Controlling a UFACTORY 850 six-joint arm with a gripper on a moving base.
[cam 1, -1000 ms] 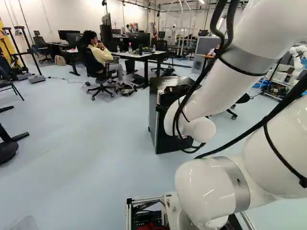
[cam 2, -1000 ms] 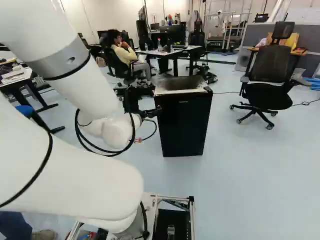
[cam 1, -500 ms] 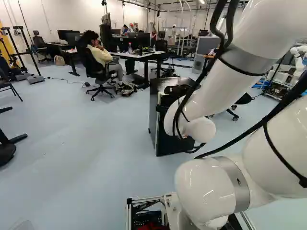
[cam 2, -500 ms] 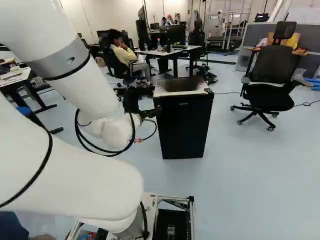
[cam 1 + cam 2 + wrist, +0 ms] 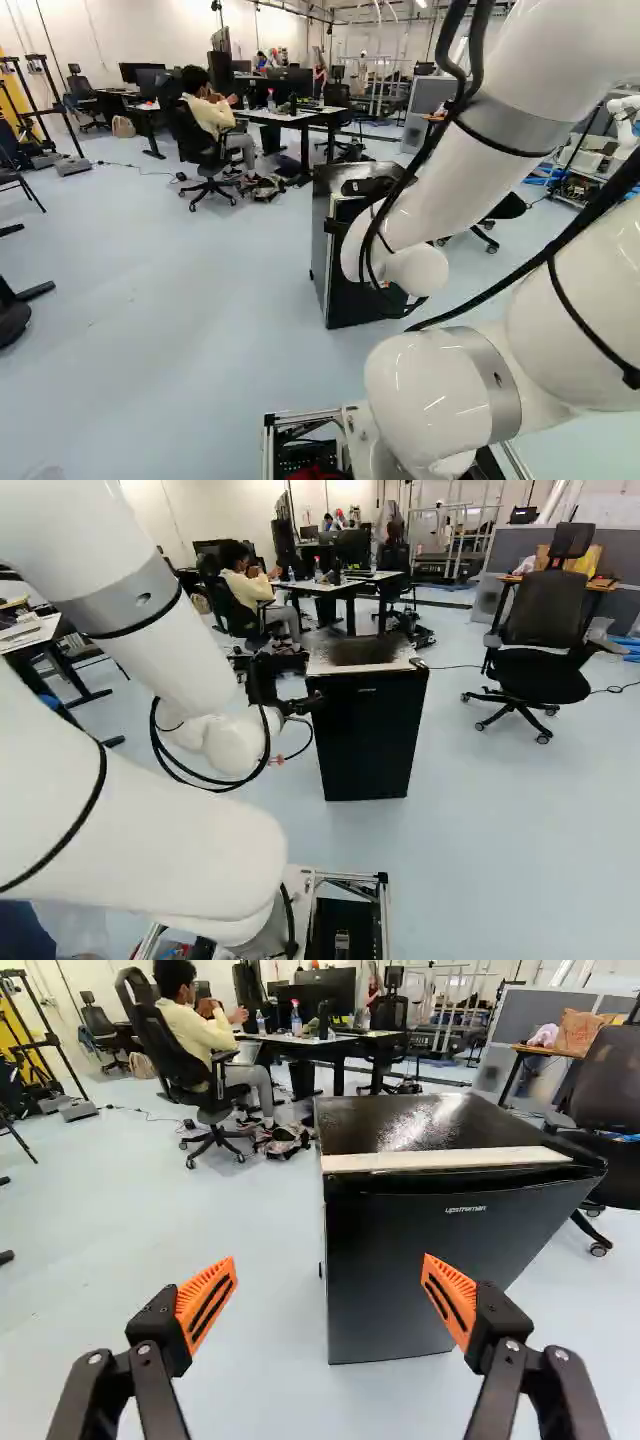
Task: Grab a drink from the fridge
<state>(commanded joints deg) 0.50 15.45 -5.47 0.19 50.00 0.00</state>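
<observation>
1. The fridge (image 5: 368,735) is seen right of centre in the right base view, its inside hidden by the door (image 5: 400,1270).
2. The gripper (image 5: 311,683), jaws spread wide, is partly covered in the left base view.

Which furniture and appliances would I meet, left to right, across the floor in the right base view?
Desk with papers on it → occupied office chair → black fridge → unoccupied office chair.

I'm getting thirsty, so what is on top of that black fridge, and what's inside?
On top of the fridge, a pale strip runs along the front edge. Its door is shut, so the inside cannot be seen.
</observation>
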